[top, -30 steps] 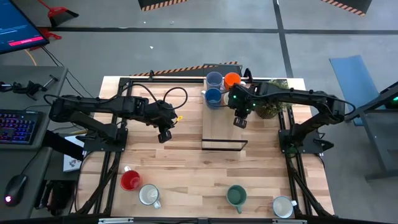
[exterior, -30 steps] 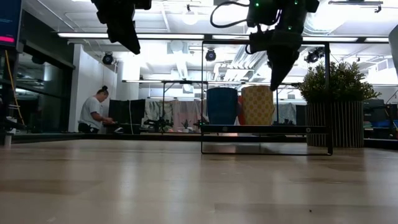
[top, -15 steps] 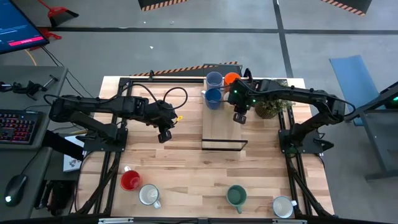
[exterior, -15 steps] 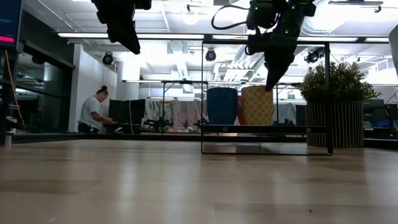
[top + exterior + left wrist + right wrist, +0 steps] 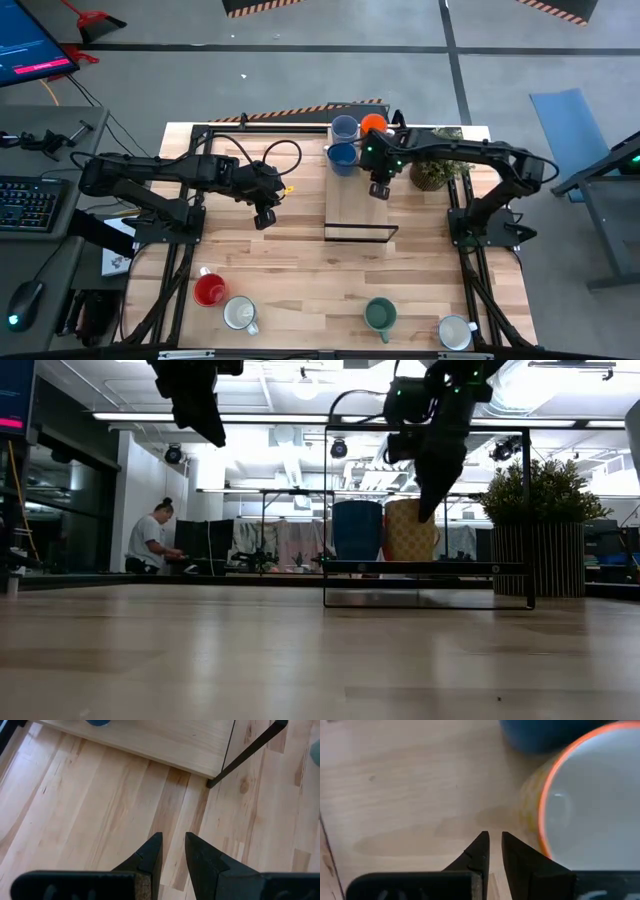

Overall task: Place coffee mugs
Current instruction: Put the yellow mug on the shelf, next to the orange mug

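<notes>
The right gripper (image 5: pixel 379 190) is held above the raised wooden shelf (image 5: pixel 358 210) at the far middle of the table (image 5: pixel 300 270), just beside the orange mug (image 5: pixel 374 125); in the right wrist view its fingers (image 5: pixel 481 851) are seen drawn close together with only a narrow gap between them, and nothing is gripped. In that view the orange-rimmed mug (image 5: pixel 590 805) with its white inside is seen just beside the fingertips, and the dark blue mug (image 5: pixel 545 732) lies beyond it. On the shelf three mugs are grouped at the far end: the light blue mug (image 5: pixel 345 127), the dark blue mug (image 5: pixel 343 156) in front of it, and the orange one beside them, next to a small potted plant (image 5: pixel 436 172). From the low view the dark blue mug (image 5: pixel 357 530) and the orange mug (image 5: pixel 408 531) are seen standing upright side by side on the shelf, with the right gripper (image 5: pixel 428 500) hanging in front of the orange one. The left gripper (image 5: pixel 264 218) is held over bare table to the left of the shelf, its fingers (image 5: pixel 152 855) nearly closed and empty. Along the near edge of the table four more mugs are set: a red mug (image 5: pixel 210 290), a white mug (image 5: pixel 240 314), a green mug (image 5: pixel 380 316) and another white mug (image 5: pixel 456 332). A person (image 5: pixel 150 540) is seen in the room behind.
</notes>
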{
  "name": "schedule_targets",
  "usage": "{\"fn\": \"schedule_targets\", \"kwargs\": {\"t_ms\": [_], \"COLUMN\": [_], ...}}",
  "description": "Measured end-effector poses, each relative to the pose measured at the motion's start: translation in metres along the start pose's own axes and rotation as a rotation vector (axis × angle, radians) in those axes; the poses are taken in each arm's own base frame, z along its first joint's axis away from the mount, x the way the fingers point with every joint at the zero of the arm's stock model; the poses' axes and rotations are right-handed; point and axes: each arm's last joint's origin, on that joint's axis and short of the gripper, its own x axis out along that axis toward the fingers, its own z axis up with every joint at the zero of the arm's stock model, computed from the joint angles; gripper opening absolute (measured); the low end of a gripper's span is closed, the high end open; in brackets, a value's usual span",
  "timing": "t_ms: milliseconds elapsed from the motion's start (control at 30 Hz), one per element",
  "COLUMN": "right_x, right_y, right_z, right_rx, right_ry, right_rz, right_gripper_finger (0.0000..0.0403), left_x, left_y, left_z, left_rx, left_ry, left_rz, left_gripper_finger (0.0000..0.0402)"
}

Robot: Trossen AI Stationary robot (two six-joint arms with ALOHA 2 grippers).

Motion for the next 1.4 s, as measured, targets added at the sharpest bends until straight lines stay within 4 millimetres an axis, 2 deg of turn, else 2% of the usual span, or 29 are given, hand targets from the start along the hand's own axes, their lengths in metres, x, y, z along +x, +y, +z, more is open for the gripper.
{"fn": "schedule_targets", "kwargs": {"t_ms": [167,500,967,1400], "right_x": [0.002,-0.018,-0.019,-0.019], "right_y": [0.003,0.002,0.001,-0.008], "right_z": [0.001,-0.003,-0.002,-0.003], "right_rx": [0.012,0.019,0.027,0.045], "right_ry": [0.002,-0.059,-0.071,-0.075], "right_rz": [0.026,-0.043,-0.050,-0.068], "right_gripper_finger": [0.0042,0.0042,0.0042,0.0042], "left_x": [0.000,0.000,-0.001,-0.002], "left_y": [0.000,0.000,-0.011,-0.017], "left_z": [0.000,0.000,-0.003,-0.005], "left_rx": [-0.015,-0.016,0.014,0.037], "left_ry": [0.001,0.001,0.003,0.004], "left_rz": [0.000,0.000,-0.026,-0.039], "left_gripper_finger": [0.0074,0.0074,0.0074,0.0074]}}
